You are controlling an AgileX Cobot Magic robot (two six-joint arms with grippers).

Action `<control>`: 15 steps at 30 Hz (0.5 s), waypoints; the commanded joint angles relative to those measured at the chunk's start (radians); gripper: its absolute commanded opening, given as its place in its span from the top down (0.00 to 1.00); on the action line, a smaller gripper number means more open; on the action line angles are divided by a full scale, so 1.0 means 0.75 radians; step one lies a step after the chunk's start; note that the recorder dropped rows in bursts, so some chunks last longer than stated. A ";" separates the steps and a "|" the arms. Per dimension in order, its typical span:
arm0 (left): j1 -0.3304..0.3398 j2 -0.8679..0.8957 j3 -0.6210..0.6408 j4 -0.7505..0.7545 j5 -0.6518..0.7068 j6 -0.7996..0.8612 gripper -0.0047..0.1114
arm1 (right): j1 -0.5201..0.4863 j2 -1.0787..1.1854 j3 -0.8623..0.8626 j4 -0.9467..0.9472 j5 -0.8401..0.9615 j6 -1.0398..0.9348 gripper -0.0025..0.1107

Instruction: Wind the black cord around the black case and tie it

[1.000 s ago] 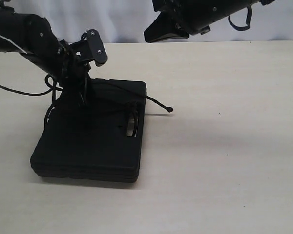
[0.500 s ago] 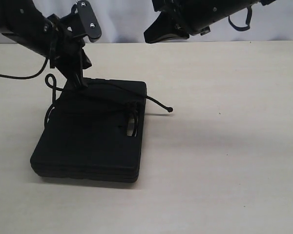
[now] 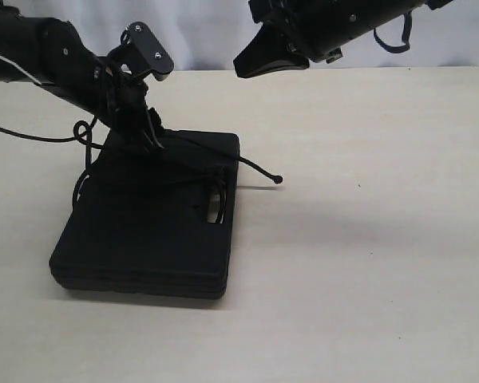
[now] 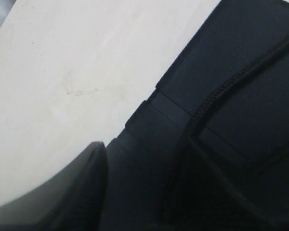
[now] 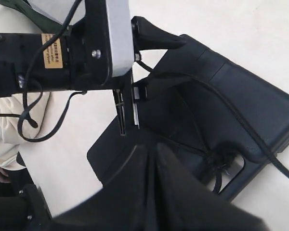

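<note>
The black case (image 3: 144, 239) lies flat on the table with its handle cut-out (image 3: 215, 203) to the right. The black cord (image 3: 255, 165) runs across its top and ends in a knobbed tip (image 3: 279, 179) on the table. It is knotted at the cut-out (image 5: 219, 161) and loops off the case's left side (image 3: 84, 132). My left gripper (image 3: 150, 136) hovers at the case's far edge, fingers apart, with the cord (image 5: 241, 120) passing between them. One finger (image 4: 62, 192) shows beside the braided cord (image 4: 221, 94). My right gripper (image 3: 247, 62) hangs shut high above the far table edge.
The tan table (image 3: 367, 239) stretches to the right of the case. A thin black arm cable (image 3: 32, 137) trails over the table at the left. A person in cream clothing (image 5: 5, 120) is beyond the left arm.
My left gripper rose off the case's far part, then came back down a little to the right at the far edge. The case, the cord and the right arm stayed put.
</note>
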 commanded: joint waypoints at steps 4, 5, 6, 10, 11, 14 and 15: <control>0.015 0.059 -0.060 -0.010 0.031 -0.054 0.52 | 0.001 -0.004 -0.006 -0.037 -0.051 -0.007 0.94; 0.017 0.059 -0.063 -0.010 0.031 -0.054 0.54 | 0.001 -0.004 -0.006 -0.042 -0.052 -0.007 0.94; 0.017 0.065 -0.063 0.000 0.031 -0.054 0.59 | 0.001 -0.004 -0.006 -0.045 -0.054 -0.007 0.94; 0.017 0.096 -0.063 0.034 0.038 -0.054 0.74 | 0.001 -0.004 -0.006 -0.045 -0.054 -0.007 0.94; 0.017 0.099 -0.063 0.034 0.041 -0.054 0.77 | 0.001 -0.004 -0.006 -0.045 -0.054 -0.007 0.94; 0.017 0.104 -0.066 0.071 0.043 -0.049 0.83 | 0.001 -0.004 -0.006 -0.045 -0.054 -0.007 0.94; 0.017 0.099 -0.069 0.093 0.050 -0.049 0.86 | 0.001 -0.004 -0.006 -0.045 -0.054 -0.007 0.94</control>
